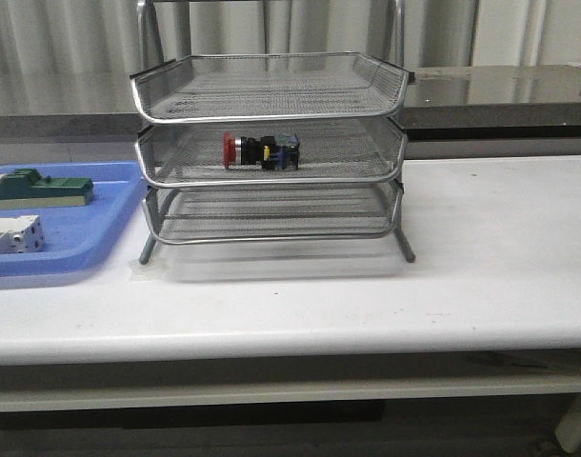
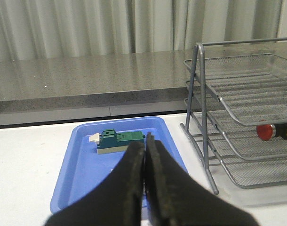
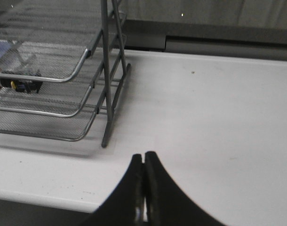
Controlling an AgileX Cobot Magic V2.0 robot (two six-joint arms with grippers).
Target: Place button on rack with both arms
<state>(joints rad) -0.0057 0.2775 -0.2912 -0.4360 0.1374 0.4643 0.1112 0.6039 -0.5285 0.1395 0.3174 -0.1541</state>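
The button, red cap to the left and black body with blue and yellow bits, lies on its side in the middle tier of the silver wire-mesh rack. Its red cap shows again as the button in the left wrist view, and its dark body as the button in the right wrist view. My left gripper is shut and empty, held level in front of the blue tray, left of the rack. Shut and empty too, my right gripper hangs over bare table right of the rack. Neither arm shows in the front view.
A blue plastic tray sits left of the rack, holding a green block and a white breaker. The tray and green block lie ahead of my left gripper. White table spreads right of the rack. A grey counter runs behind.
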